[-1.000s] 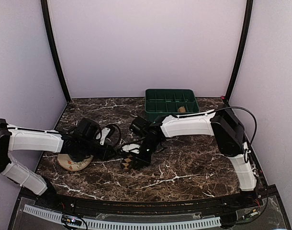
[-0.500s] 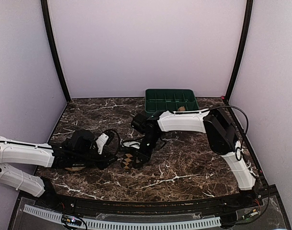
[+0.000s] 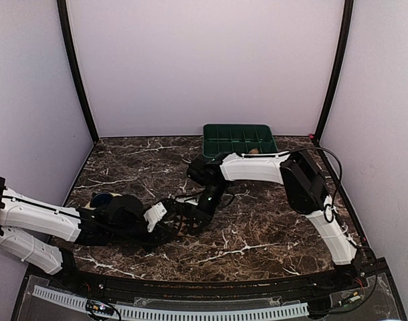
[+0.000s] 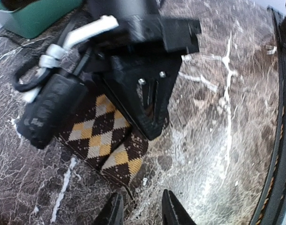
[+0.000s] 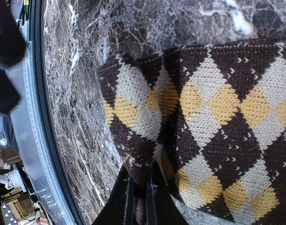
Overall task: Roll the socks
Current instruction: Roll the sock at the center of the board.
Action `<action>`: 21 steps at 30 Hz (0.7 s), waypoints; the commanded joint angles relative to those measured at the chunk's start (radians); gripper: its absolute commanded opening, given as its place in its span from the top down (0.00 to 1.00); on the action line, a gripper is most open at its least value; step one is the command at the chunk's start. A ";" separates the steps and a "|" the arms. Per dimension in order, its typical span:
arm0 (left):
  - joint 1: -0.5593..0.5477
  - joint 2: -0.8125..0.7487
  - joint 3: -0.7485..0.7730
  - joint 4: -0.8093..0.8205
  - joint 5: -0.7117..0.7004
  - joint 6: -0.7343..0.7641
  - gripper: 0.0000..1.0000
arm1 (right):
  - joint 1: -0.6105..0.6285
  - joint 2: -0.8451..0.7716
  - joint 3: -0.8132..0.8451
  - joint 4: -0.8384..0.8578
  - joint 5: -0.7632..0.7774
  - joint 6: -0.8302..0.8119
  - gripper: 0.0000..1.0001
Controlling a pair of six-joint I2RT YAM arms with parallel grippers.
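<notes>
The socks (image 4: 103, 136) with a brown, cream and yellow diamond check lie folded together on the marble table (image 3: 257, 227). My right gripper (image 5: 139, 202) is shut on a pinch of their fabric at one end; the socks (image 5: 213, 122) fill most of the right wrist view. In the left wrist view the right gripper (image 4: 150, 101) stands over the socks as a black wedge pointing down. My left gripper (image 4: 142, 213) is low over the table, just short of the socks' near end, open with only marble between its fingers. From above, both grippers meet near the table's middle front, the left gripper (image 3: 179, 224) just left of the right gripper (image 3: 201, 212).
A green compartment tray (image 3: 239, 142) stands at the back, a small tan item (image 3: 255, 152) in one cell. A dark blue cup (image 3: 104, 198) sits at the left behind my left arm. The table's black front rail (image 4: 279, 140) runs close to the left gripper.
My left arm has swung right and low toward the socks, covering the round dish and uncovering the blue cup. Its jaws have widened a little. The right gripper keeps its pinch.
</notes>
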 commanded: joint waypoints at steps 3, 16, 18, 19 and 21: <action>-0.053 0.087 0.071 -0.010 -0.064 0.118 0.67 | -0.008 0.057 0.042 -0.080 -0.001 -0.018 1.00; -0.077 0.212 0.163 -0.076 -0.141 0.276 0.64 | -0.013 0.082 0.087 -0.113 -0.018 -0.037 1.00; -0.079 0.235 0.178 -0.088 -0.152 0.293 0.64 | -0.014 0.086 0.090 -0.118 -0.021 -0.042 1.00; -0.079 0.248 0.186 -0.096 -0.157 0.300 0.64 | -0.015 0.086 0.090 -0.120 -0.023 -0.043 1.00; -0.081 0.269 0.202 -0.107 -0.168 0.312 0.64 | -0.016 0.086 0.090 -0.121 -0.027 -0.046 1.00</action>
